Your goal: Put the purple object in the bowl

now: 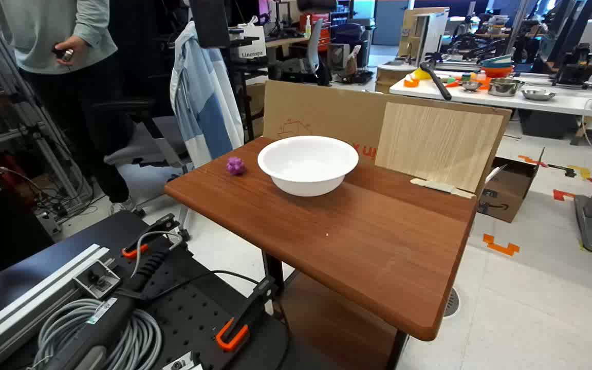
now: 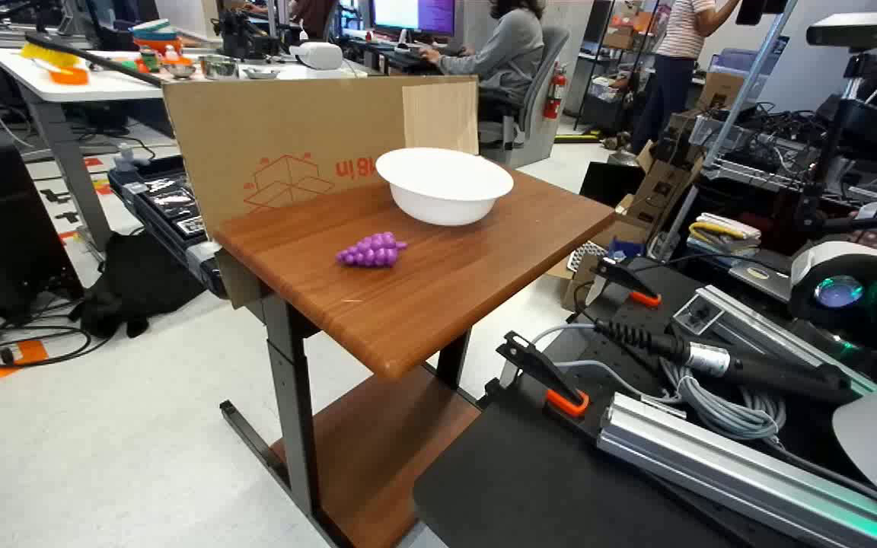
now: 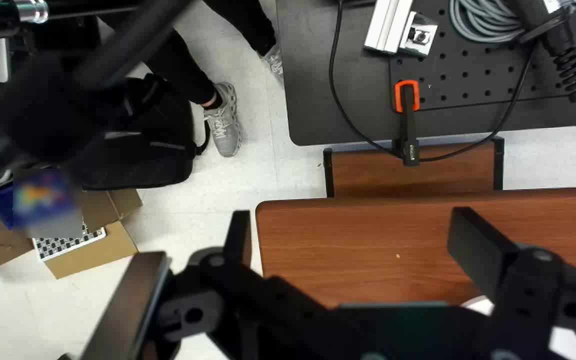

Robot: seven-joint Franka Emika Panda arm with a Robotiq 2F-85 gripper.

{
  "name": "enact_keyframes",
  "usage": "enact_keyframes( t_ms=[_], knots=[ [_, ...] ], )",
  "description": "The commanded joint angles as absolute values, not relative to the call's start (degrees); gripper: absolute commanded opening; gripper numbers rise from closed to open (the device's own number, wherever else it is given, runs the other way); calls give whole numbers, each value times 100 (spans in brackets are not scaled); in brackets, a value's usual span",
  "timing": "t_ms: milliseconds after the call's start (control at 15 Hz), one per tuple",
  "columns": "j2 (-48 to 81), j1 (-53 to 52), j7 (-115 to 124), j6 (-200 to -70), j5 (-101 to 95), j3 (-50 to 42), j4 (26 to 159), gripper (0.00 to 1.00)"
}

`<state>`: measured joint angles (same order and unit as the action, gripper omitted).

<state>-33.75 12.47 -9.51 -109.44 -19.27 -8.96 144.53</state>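
Purple object (image 2: 372, 251), splayed pincer (image 3: 351, 227) aloft

1. in the wrist view my gripper (image 3: 355, 232) sits between four and five o'clock, its jaws spread well apart.
2. from my palm (image 3: 398, 327), one finger (image 3: 239, 237) stands toward ten o'clock.
3. the other finger (image 3: 480, 255) stands between one and two o'clock, facing it across the gap.

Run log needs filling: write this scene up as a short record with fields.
purple object: shaped like a grape bunch, lying on the table, apart from the bowl
bowl: white, standing upright on the table
gripper: open, nothing held
backdrop: cardboard panel, upright along a table edge
status: purple object not yet in the bowl
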Motion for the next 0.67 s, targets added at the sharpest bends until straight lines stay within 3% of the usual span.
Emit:
enact_keyframes(
  t_ms=[0, 600],
  knots=[
    [-3379, 1183, -924, -10921, -1954, -947, 14442, 100],
    [-3310, 1039, -1364, -10854, -2121, -900, 14360, 100]
  ],
)
